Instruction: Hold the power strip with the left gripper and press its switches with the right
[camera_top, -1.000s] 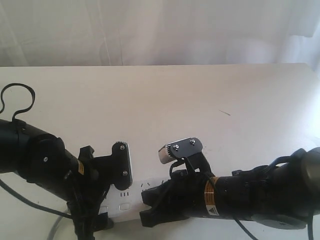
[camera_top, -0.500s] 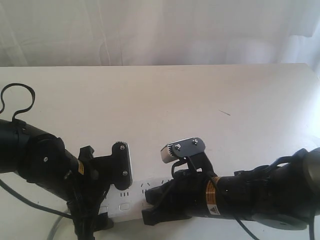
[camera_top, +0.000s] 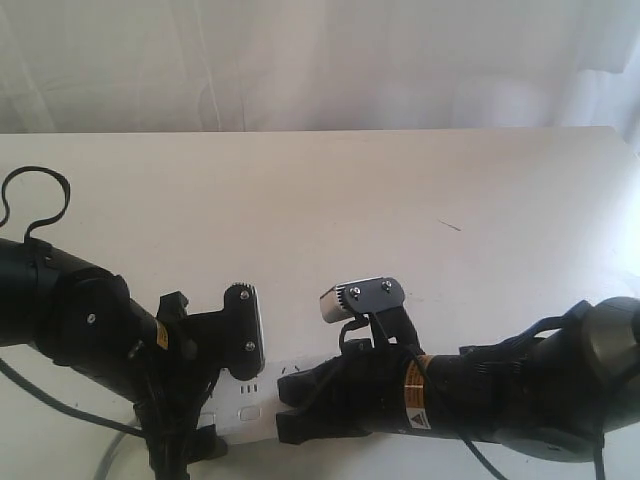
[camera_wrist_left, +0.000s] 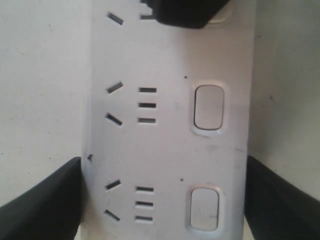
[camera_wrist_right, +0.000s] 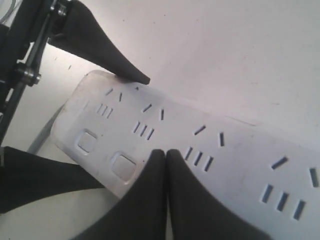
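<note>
Left wrist view: black left gripper (camera_wrist_left: 164, 170) clamping long white plastic power strip (camera_wrist_left: 170, 65), lying on white table (camera_top: 400, 200). Black right gripper (camera_wrist_right: 164, 152), fingers together, pointing at small white square switches (camera_wrist_left: 208, 107). Risk: tip possibly slipping off-centre, missing press.

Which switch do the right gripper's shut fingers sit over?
The third switch from the end of the power strip held by the left gripper; the right gripper hides it, while the first two show bare.
</note>
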